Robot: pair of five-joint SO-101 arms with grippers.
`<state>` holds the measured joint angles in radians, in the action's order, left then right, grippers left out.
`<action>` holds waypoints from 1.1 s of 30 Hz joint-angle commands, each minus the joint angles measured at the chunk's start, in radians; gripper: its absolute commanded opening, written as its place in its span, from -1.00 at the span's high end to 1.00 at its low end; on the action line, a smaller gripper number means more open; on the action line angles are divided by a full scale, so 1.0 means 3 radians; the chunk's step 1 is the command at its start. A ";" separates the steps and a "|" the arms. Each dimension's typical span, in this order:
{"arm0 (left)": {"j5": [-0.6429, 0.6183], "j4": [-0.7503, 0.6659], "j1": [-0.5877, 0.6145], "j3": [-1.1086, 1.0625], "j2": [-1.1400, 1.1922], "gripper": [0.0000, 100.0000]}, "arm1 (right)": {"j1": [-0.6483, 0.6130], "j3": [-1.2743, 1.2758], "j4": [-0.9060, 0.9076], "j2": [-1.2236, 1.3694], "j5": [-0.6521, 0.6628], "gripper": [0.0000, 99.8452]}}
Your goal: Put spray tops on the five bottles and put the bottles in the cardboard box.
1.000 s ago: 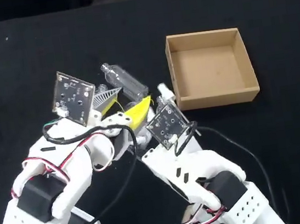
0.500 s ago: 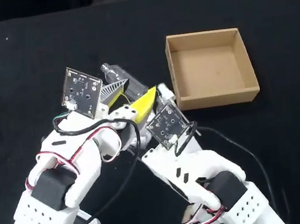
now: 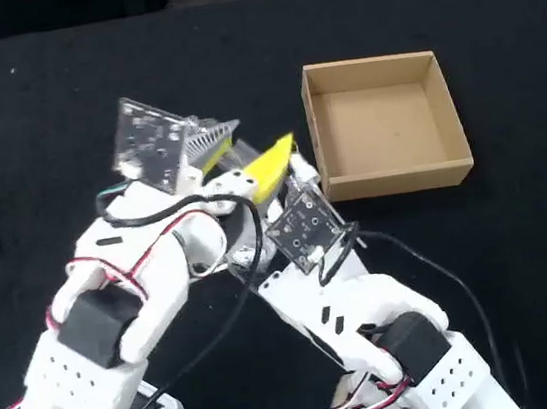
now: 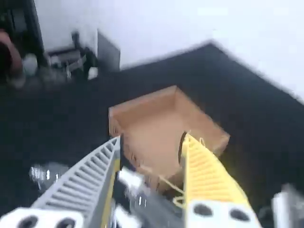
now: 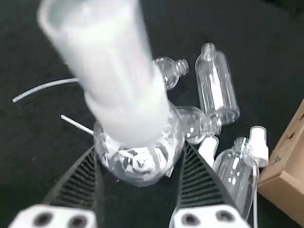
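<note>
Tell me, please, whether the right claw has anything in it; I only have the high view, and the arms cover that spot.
Observer: Yes. In its wrist view the right claw is shut on a clear bottle that stands up toward the camera.
Operator: Thank you. Are other bottles lying close by?
Observer: Four more bottles lie beyond it on the table, and their necks look bare.
Operator: Is anything else loose there?
Observer: A thin tube lies on the table, apart from those bottles.
</note>
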<state>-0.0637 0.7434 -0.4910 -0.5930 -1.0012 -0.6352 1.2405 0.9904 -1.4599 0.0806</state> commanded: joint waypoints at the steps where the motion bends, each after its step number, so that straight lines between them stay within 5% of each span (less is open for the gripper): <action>1: 0.0026 0.0026 0.0069 0.0627 -0.0010 0.59 | -0.0010 -0.0207 -0.0082 0.0013 0.0031 0.98; 8: 0.0026 0.0604 0.1118 0.0969 0.0026 0.60 | 0.0358 -0.0376 -0.0036 0.0023 0.0031 0.98; 15: 0.0184 0.0435 0.2294 -0.0478 -0.0010 0.60 | 0.1023 -0.0933 0.0153 0.0115 0.0036 0.98; 27: 0.0179 -0.1084 0.2289 -0.2299 -0.0010 0.60 | 0.1938 -0.1634 -0.0690 0.1828 0.0174 0.98; 33: -0.0256 -0.1749 0.2289 -0.2846 -0.0010 0.60 | 0.2209 -0.2059 -0.1202 0.2877 0.0174 0.98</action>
<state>-0.0529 0.3414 0.2102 -1.3986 -0.9920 -0.0138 0.7296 0.7188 -0.7281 0.1235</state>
